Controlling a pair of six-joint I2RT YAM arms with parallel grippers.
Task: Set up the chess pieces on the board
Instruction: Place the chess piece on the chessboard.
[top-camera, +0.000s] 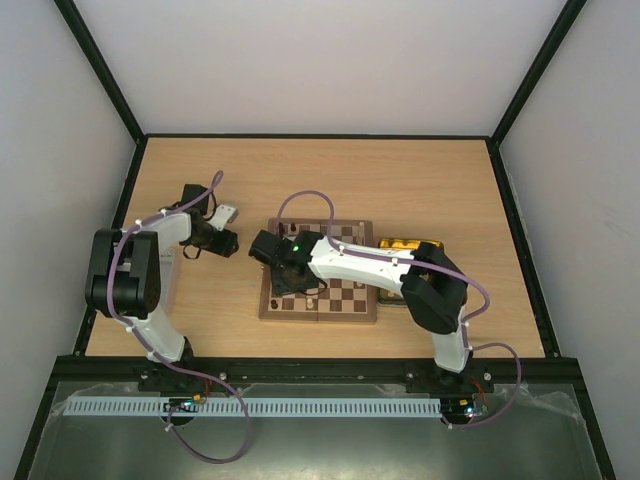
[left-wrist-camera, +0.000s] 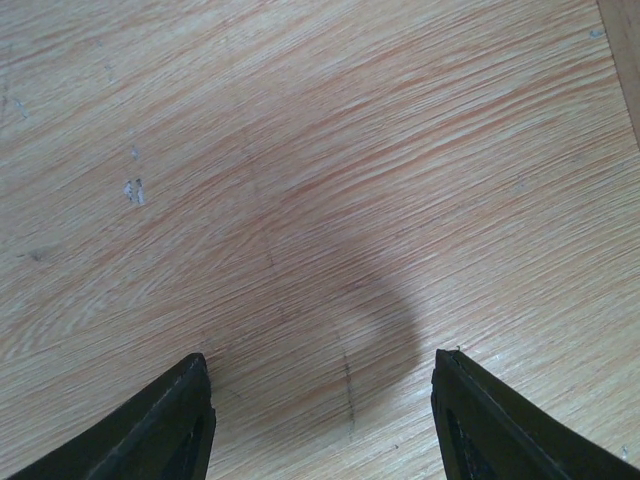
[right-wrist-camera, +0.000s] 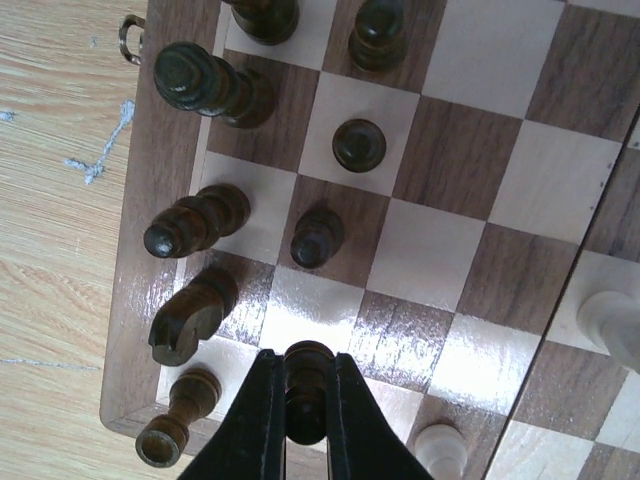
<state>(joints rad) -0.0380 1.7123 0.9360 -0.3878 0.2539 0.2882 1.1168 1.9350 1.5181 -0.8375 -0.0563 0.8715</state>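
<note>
Still early, I'd say: a few dark chess pieces (right-wrist-camera: 190, 225) stand along one edge of the board (right-wrist-camera: 130, 300), and most squares are bare. The right gripper (right-wrist-camera: 305, 365) is pinching a dark pawn (right-wrist-camera: 307, 400) there. The left gripper (left-wrist-camera: 320, 358) hangs wide and empty over the pale wood surface (top-camera: 400, 180). White walls, black frame.

Arms (top-camera: 355, 262) white; joints (top-camera: 125, 272), jaws black; cables (top-camera: 300, 196) seemingly purple.
</note>
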